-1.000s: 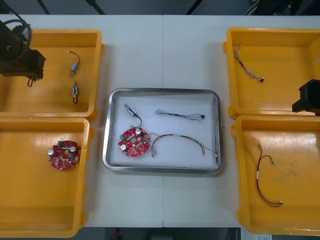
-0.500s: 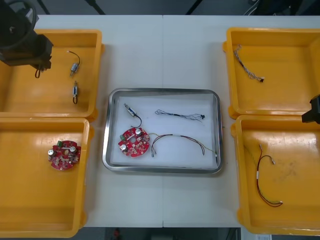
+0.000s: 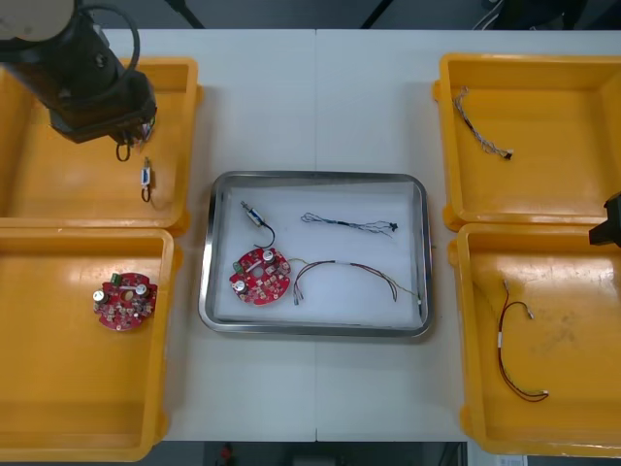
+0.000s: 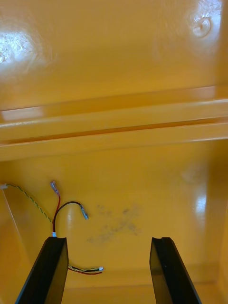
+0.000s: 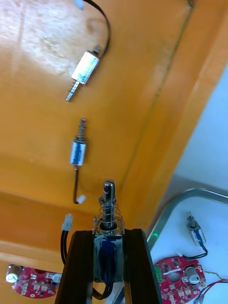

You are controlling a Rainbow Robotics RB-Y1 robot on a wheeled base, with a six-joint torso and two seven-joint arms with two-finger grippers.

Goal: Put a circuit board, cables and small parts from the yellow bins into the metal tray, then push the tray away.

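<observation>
the metal tray (image 3: 315,179) sits in the middle of the table (image 3: 262,107), white inside. it holds a red circuit board (image 3: 260,275) in its near-left part, a small metal part (image 3: 256,215) just beyond that board, a black cable (image 3: 349,225) and a red and yellow cable (image 3: 346,275).

left of the tray, over the far-left yellow bin (image 3: 184,70), the left hand (image 5: 108,233) pinches a spring-tipped small metal part (image 5: 109,202) between its fingers. in the front view the left arm lies over that grip, and one loose small metal part (image 3: 146,179) lies on the bin floor beside it. the left wrist view looks along the fingers and shows the pinch itself, that loose part, and a second loose part (image 5: 85,73) beyond it.

the near-left yellow bin (image 3: 58,427) holds a spare circuit board (image 3: 124,299).

right of the tray, the right hand (image 4: 108,240) is a black corner at the edge of the front view, where the two right bins meet. the right wrist view shows its fingers (image 4: 50,266) spread wide with nothing between them, above the near-right yellow bin (image 3: 582,437). a spare red and yellow cable (image 4: 64,213) lies on that bin's floor beside one finger. the far-right yellow bin (image 3: 524,66) holds a twisted blue and white cable (image 3: 482,131).
</observation>
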